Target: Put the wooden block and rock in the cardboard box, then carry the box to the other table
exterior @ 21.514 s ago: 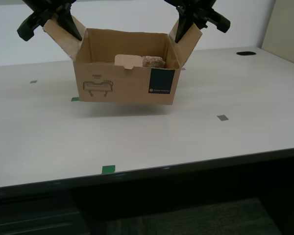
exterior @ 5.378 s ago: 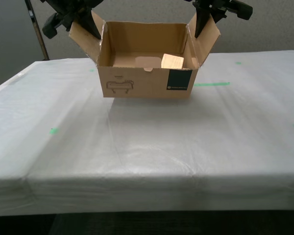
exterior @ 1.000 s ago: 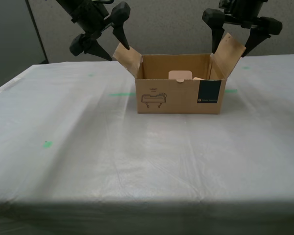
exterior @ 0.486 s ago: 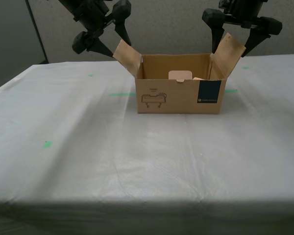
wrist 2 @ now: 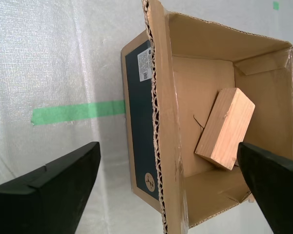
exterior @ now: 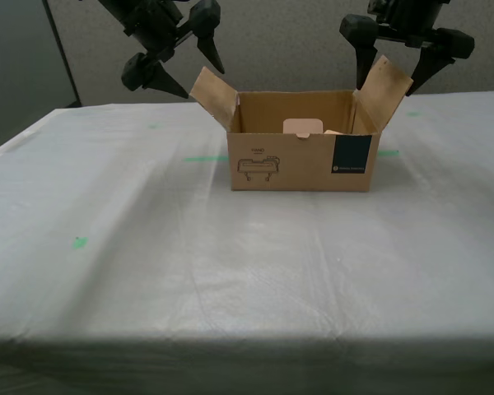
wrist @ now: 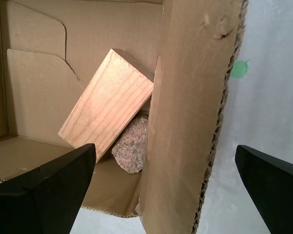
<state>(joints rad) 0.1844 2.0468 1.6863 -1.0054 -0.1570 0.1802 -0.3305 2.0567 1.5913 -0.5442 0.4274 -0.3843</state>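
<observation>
Starting at the exterior view's left, you see the other table [exterior: 148, 271] draped in wrinkled white cloth, with a few small green tape marks [exterior: 80, 242] on it and a longer green strip [exterior: 202, 158] just beside the cardboard box.

Next comes my first gripper [exterior: 203, 84], hanging above the box's left-hand flap [exterior: 214, 97]. Its 2 fingers are spread wide. In the first wrist view the flap stands in the gap between them, and neither finger touches it.

The cardboard box [exterior: 300, 169] sits flat on the cloth, well back from the near edge, with its top open and both side flaps angled up and outward. On its front you can read a black line drawing [exterior: 258, 167] and, further toward the exterior view's right, a dark label [exterior: 352, 155].

Inside the box, the wooden block [wrist: 107, 105] lies tilted on the floor. The rock [wrist: 132, 148] is tucked against the block's lower end, close to the wall under the left-hand flap. Both are in the box.

At the exterior view's right, my second gripper [exterior: 389, 89] straddles the other flap [exterior: 387, 78]. Its jaws are also wide apart, 1 finger on either side of the cardboard, holding nothing.
</observation>
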